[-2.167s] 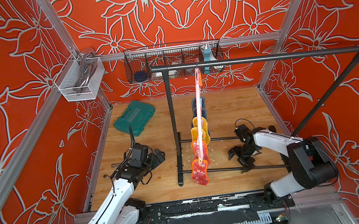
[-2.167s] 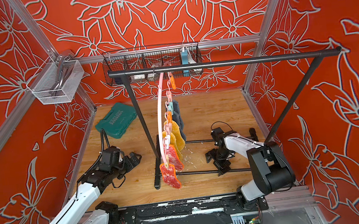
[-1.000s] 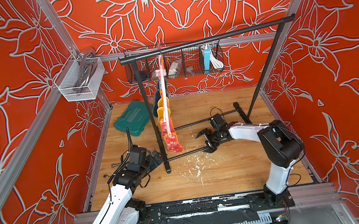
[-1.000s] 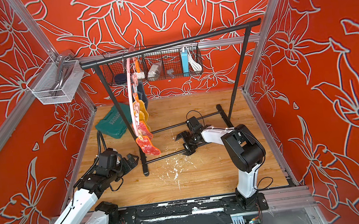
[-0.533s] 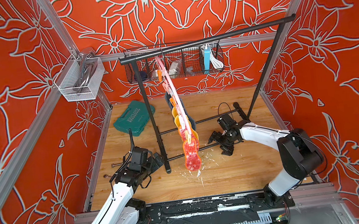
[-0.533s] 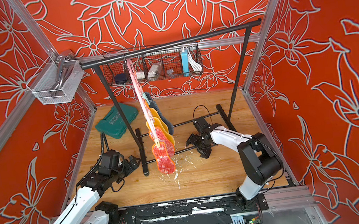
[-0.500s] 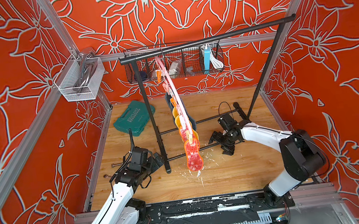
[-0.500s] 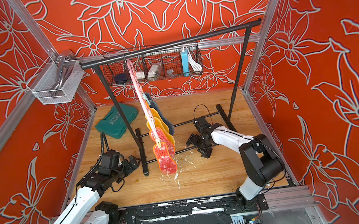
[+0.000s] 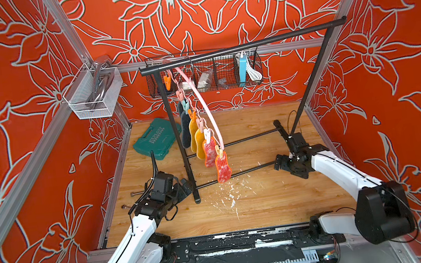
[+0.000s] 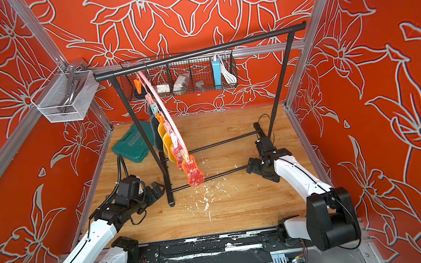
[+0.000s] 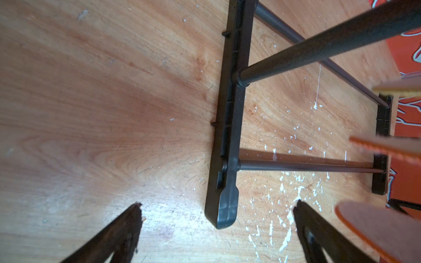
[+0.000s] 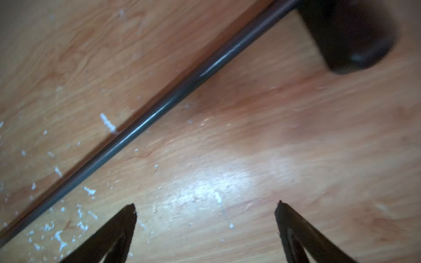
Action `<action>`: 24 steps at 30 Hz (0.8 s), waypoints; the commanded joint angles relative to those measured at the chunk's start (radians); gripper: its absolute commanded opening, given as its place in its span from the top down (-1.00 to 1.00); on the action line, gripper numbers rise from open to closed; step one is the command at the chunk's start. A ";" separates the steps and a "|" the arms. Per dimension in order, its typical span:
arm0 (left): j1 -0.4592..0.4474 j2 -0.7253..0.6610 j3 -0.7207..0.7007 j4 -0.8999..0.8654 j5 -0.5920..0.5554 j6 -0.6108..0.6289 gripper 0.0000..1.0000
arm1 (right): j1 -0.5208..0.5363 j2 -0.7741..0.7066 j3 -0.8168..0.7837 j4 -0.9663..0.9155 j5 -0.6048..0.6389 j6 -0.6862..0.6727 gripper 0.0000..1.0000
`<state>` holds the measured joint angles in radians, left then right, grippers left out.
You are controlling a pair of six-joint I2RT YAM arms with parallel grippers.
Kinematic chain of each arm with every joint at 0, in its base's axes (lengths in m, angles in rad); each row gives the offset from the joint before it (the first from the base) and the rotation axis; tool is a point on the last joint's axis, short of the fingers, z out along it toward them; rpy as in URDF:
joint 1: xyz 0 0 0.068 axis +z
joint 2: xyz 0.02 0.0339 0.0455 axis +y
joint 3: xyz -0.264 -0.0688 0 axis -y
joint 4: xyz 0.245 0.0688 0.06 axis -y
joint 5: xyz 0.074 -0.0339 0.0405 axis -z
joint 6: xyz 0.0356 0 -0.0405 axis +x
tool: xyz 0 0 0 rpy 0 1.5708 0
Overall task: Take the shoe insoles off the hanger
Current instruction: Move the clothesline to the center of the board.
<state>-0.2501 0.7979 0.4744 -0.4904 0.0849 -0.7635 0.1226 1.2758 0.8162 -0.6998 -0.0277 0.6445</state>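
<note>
The pink hanger [image 9: 201, 103] hooks over the black rack's top bar [image 9: 242, 45] near its left end and slants down toward the front in both top views. The shoe insoles hang pegged in a row: dark grey [image 9: 184, 130], mustard yellow [image 9: 196, 136], and mottled red-white [image 9: 222, 167] lowest. My left gripper [image 9: 185, 188] is open, low at the front tip of the rack's left foot [image 11: 230, 136], whose tip sits between the fingers untouched. My right gripper [image 9: 280, 161] is open and empty by the right end of the front floor rod [image 12: 159, 113].
A green tool case [image 9: 157, 138] lies at the back left of the wooden floor. A black wire basket [image 9: 205, 75] with small items hangs on the back wall, and a white mesh basket [image 9: 94, 93] on the left wall. White flecks [image 9: 228, 192] litter the floor below the insoles.
The rack was turned and dragged left a second ago. The hanger and insoles have since swung round, their front end to the right. My right gripper has opened wider and drawn back right along the rod.
</note>
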 commanded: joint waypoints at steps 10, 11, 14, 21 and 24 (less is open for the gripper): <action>-0.005 -0.012 -0.030 0.024 0.008 -0.017 -0.96 | -0.338 0.120 0.043 0.247 0.021 -0.062 -1.00; -0.005 -0.011 -0.030 0.023 0.009 -0.017 -0.97 | -0.343 0.133 0.049 0.266 0.021 -0.060 -1.00; -0.005 -0.008 -0.030 0.025 0.012 -0.017 -0.97 | -0.348 0.189 0.073 0.334 0.009 -0.066 -1.00; -0.005 -0.008 -0.030 0.036 0.015 -0.019 -0.96 | -0.352 0.327 0.091 0.471 -0.130 -0.087 -0.96; -0.005 -0.011 -0.033 0.038 0.018 -0.020 -0.96 | -0.353 0.324 0.040 0.512 -0.187 -0.054 -0.93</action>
<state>-0.2501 0.7944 0.4496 -0.4622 0.0952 -0.7792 -0.2245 1.6032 0.8833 -0.2516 -0.1329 0.5743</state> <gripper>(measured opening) 0.982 0.968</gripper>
